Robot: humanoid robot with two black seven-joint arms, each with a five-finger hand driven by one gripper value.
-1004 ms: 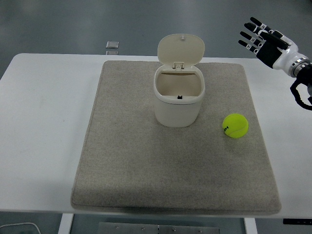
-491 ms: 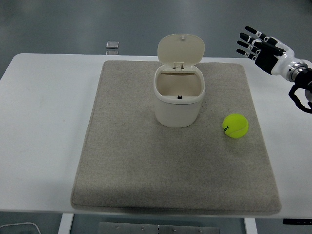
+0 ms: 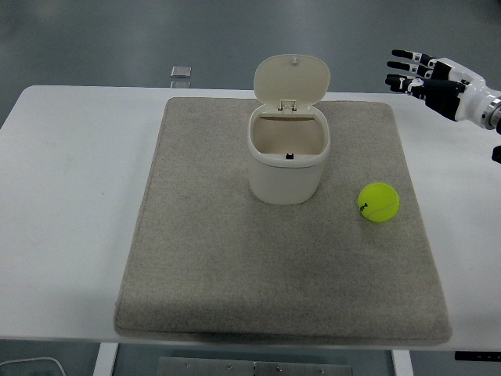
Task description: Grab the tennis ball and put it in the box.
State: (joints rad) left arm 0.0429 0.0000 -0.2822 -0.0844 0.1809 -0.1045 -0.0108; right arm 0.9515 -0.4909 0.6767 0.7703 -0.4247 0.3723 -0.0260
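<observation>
Tennis ball (image 3: 379, 202) sits untouched on the mat (image 3: 219, 258), right of centre, beside the open box (image 3: 288, 160) (lid up). My right hand (image 3: 434, 77), upper right, has its fingers (image 3: 403, 66) spread, empty. Everything remains: reach, grasp, drop.

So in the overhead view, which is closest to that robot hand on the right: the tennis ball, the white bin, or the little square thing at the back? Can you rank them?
From the right hand, raised at the table's far right with fingers spread:
1. White bin, mid-mat, lid open.
2. Tennis ball, on the mat's right side, in front of the hand.
3. Small square object, beyond the table's far edge, left.
</observation>
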